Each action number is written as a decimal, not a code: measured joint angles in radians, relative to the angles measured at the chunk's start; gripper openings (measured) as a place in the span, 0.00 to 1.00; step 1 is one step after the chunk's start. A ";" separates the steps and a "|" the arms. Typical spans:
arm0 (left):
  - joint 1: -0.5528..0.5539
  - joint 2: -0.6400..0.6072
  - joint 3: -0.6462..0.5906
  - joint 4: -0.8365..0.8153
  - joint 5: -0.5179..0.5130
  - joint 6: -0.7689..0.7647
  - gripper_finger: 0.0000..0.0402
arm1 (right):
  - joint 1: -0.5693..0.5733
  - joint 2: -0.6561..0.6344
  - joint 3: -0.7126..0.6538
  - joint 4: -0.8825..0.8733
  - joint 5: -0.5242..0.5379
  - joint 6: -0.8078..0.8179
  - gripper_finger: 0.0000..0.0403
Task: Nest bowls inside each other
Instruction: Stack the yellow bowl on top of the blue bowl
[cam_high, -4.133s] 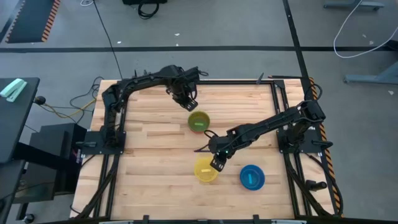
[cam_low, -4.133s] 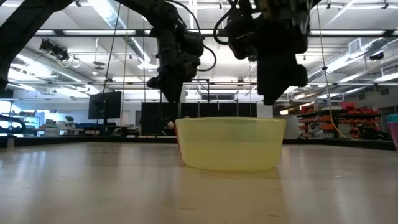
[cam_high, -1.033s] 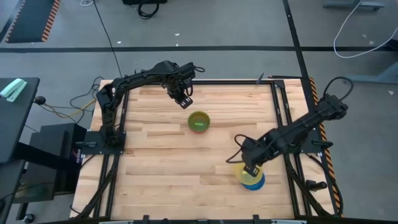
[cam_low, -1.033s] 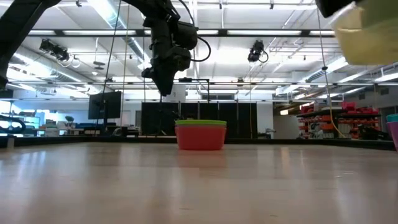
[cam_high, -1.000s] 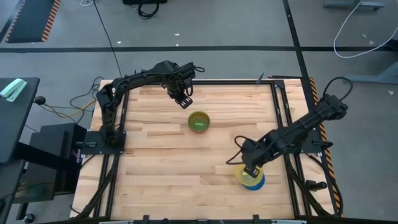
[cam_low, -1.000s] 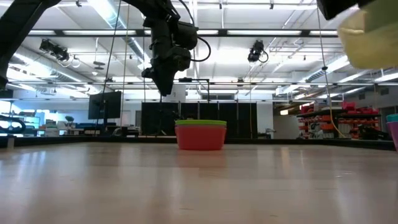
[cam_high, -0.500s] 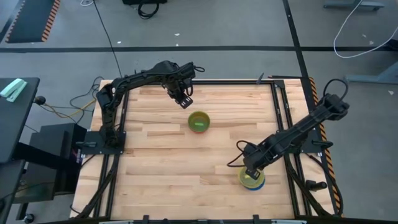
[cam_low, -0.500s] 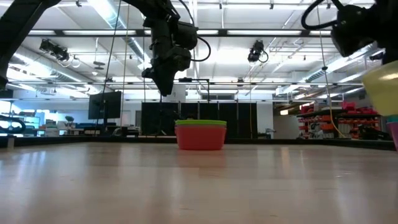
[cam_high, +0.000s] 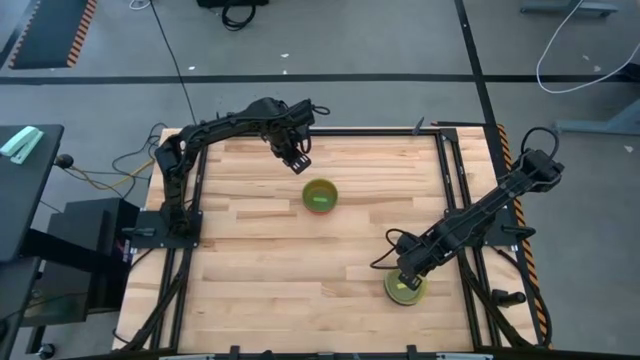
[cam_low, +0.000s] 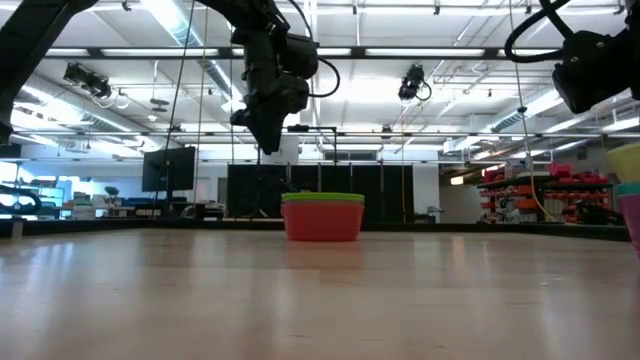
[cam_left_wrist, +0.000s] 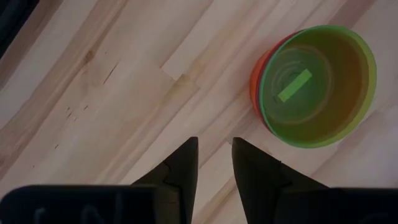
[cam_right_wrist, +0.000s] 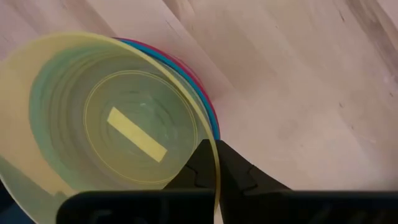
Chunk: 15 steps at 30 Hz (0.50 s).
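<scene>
Bowls sit in two stacks. Right jaws (cam_right_wrist: 217, 163) are clamped on the rim of the yellow bowl (cam_right_wrist: 112, 124), which rests inside a blue bowl (cam_right_wrist: 205, 118) and a pink-red bowl (cam_right_wrist: 198, 79) near the tabletop's (cam_high: 260, 250) right front corner. Left jaws (cam_left_wrist: 214, 163) hang slightly apart, holding nothing, above bare wood beside the green bowl (cam_left_wrist: 320, 84), nested in an orange bowl (cam_left_wrist: 256, 93) mid-table.

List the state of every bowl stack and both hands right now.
Yellow bowl: nested in the blue bowl, rim pinched by the right hand.
Blue bowl: sits in a pink one, on the table.
Green bowl: nested in an orange-red bowl, upright, untouched.
Left hand: slightly open, empty, above bare table.
</scene>
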 joint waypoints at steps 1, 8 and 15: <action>0.000 0.000 0.000 0.002 0.000 -0.001 0.27 | 0.000 0.000 -0.001 0.001 0.000 0.000 0.01; 0.000 0.000 0.000 0.002 0.000 -0.007 0.27 | 0.000 0.000 -0.002 0.018 0.000 -0.016 0.08; 0.000 0.000 0.000 0.010 0.000 -0.008 0.27 | 0.000 0.000 0.010 0.027 0.000 -0.011 0.17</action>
